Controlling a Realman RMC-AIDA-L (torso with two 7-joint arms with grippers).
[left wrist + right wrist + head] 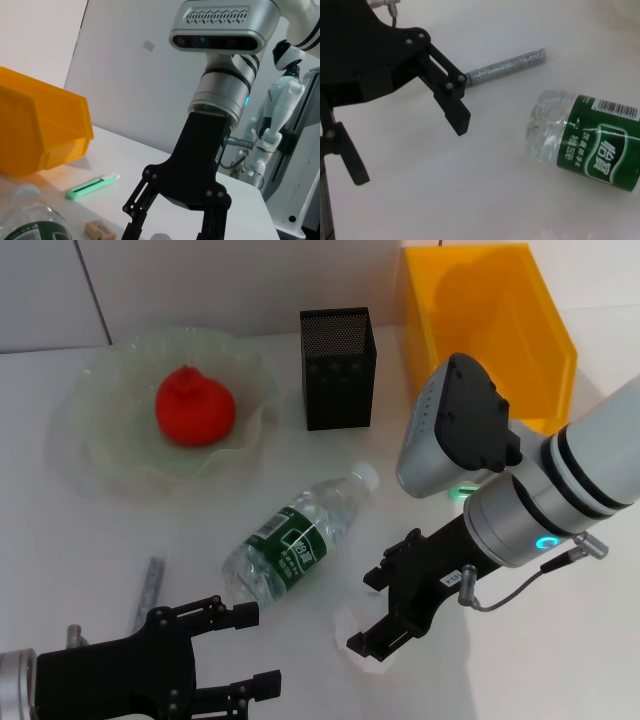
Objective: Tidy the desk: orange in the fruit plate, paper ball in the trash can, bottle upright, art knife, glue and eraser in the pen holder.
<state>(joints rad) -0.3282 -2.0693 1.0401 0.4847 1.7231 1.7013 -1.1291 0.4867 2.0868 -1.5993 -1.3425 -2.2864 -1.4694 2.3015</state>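
The right gripper point(377, 612) straddles the paper ball point(357, 640) on the desk, jaws spread wide for grasping. The trash can point(487, 325) stands behind. The left gripper point(232, 650), also spread, waits near the fallen bottle point(300, 538).

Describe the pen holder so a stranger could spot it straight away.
Find the big yellow-orange trash can at the back of the white desk. Beside it, toward the green fruit plate, stands the pen holder: the only black mesh cup, square and upright.
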